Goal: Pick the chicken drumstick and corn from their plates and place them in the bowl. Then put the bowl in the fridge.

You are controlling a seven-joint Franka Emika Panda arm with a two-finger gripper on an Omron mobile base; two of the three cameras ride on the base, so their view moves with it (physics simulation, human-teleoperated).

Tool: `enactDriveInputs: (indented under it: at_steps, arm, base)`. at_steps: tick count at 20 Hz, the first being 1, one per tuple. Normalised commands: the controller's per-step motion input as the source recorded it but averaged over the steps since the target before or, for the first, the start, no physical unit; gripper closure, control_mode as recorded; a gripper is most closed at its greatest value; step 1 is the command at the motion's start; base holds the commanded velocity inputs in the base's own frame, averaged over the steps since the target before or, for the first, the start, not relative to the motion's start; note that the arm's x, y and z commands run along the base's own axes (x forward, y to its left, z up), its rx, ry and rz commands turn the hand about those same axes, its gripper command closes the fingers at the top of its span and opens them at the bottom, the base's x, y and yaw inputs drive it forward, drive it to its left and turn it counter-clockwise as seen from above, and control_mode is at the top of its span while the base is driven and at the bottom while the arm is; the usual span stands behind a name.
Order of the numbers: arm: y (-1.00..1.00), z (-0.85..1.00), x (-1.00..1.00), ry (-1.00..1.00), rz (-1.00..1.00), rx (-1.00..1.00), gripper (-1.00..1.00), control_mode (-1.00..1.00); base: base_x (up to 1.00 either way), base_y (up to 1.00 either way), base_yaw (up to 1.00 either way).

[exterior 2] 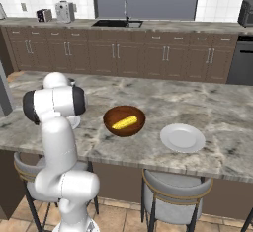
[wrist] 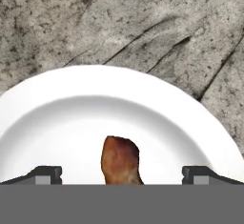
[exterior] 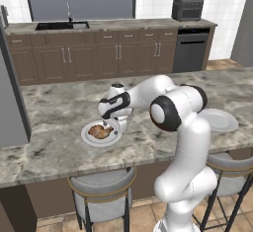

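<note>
Left base view
Arm: reaches forward and left from the lower right, bent down over the marble table (exterior: 59, 112).
Claw (exterior: 118, 126): points down at the right edge of a white plate (exterior: 87, 138); from this side it cannot be told how wide it stands.
Chicken drumstick (exterior: 100, 131): lies on that plate, just left of the claw.
Second plate (exterior: 220, 120): sits on the table to the right, partly behind the arm, well apart from the first.
Background: dark brown cabinets (exterior: 94, 56) with a sink (exterior: 62, 25) on the far wall, and a toaster oven (exterior: 187, 8) on the right.

Right base view
Bowl (exterior 2: 111, 122): reddish-brown, stands on the table near its middle.
Corn (exterior 2: 124, 123): lies inside the bowl, tilted.
Bare plate (exterior 2: 182, 137): sits just right of the bowl, not touching it.
Stool (exterior 2: 175, 196): tucked under the table's near edge.

Hand view
Claw (wrist: 122, 175): its two dark finger tips stand wide apart, holding nothing.
Chicken drumstick (wrist: 120, 160): lies on the white plate (wrist: 62, 118) between the two tips, touching neither.
</note>
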Motion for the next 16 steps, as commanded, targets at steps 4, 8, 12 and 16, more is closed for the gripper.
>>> enactDriveInputs:
  at_steps: [4, 8, 12, 16]
  arm:
    - [0.06, -0.2, 0.0, 0.01, 0.0, -0.01, -1.0, -1.0]
    - [0.08, -0.17, 0.01, 0.0, 0.0, -0.02, -1.0, -1.0]
    - [0.06, -0.13, 0.0, 0.0, -0.01, -0.02, 1.0, -1.0]
    - [0.05, -0.1, 0.0, 0.05, -0.01, -0.03, 1.0, -1.0]
  base:
    - [0.0, 0.0, 0.0]
    - [0.0, 0.0, 0.0]
    - [0.0, 0.0, 0.0]
    - [0.0, 0.0, 0.0]
